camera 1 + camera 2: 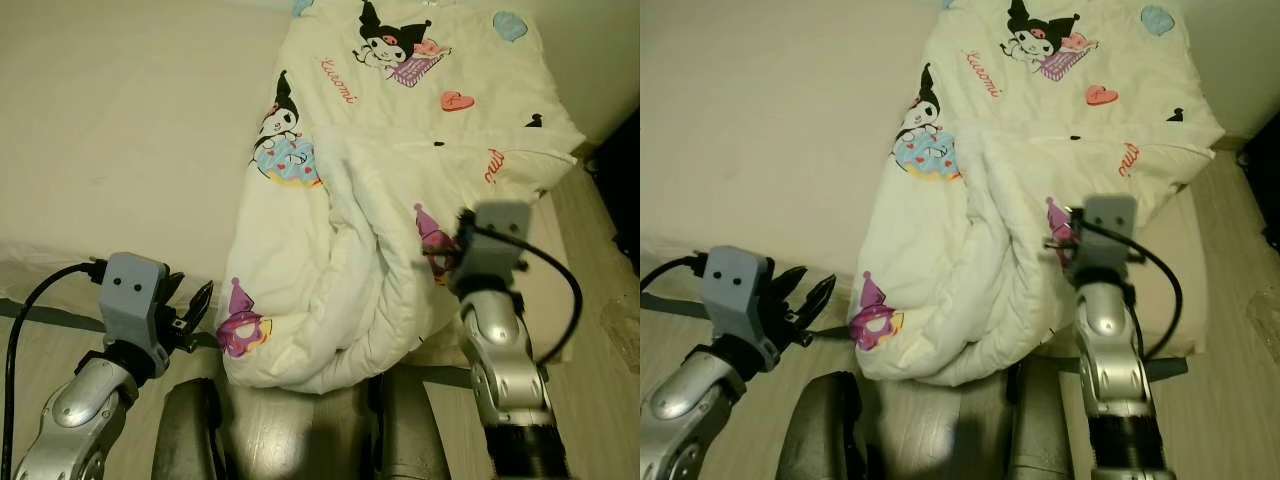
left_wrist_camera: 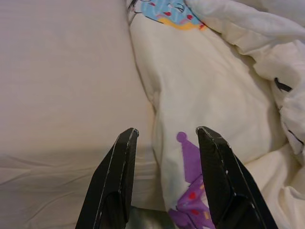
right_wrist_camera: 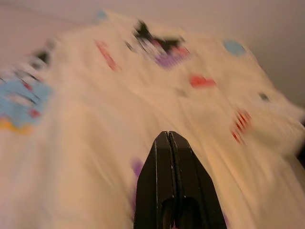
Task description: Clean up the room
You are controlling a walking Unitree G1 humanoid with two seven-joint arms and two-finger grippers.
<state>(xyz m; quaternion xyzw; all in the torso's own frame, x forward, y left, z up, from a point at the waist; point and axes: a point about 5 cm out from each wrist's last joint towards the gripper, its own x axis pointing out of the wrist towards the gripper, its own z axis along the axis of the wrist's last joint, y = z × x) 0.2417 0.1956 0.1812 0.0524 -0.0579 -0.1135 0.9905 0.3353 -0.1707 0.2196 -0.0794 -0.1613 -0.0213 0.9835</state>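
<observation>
Bedroom, wood-look floor (image 1: 590,400) running along the foot of a low bed.

Nearest: left gripper (image 1: 805,290) hovering over the mattress edge, just beside the lower left corner of the comforter (image 1: 330,250); fingers (image 2: 119,176) standing well apart, one over bare sheet, one over the purple print, holding nothing.

Right gripper (image 3: 171,157) reaching over the comforter's bunched lower half, near the purple motif; fingers pressed flat together, and in the blurred wrist view seeming to be pinching no fabric, though not certain.

Middle ground: comforter, cream with cartoon prints, lying heaped along the right side of the bed, lower edge rolled under and spilling over the foot of the mattress (image 1: 120,150).

Farther: upper part of comforter lying flatter, reaching toward the wall; left portion of mattress showing bare sheet.

Status, as judged: tidying barely begun. Cover not yet spread or squared, nothing gripped. Remaining: taking hold of the near corners, drawing the cover across the bare sheet, smoothing the folds.
</observation>
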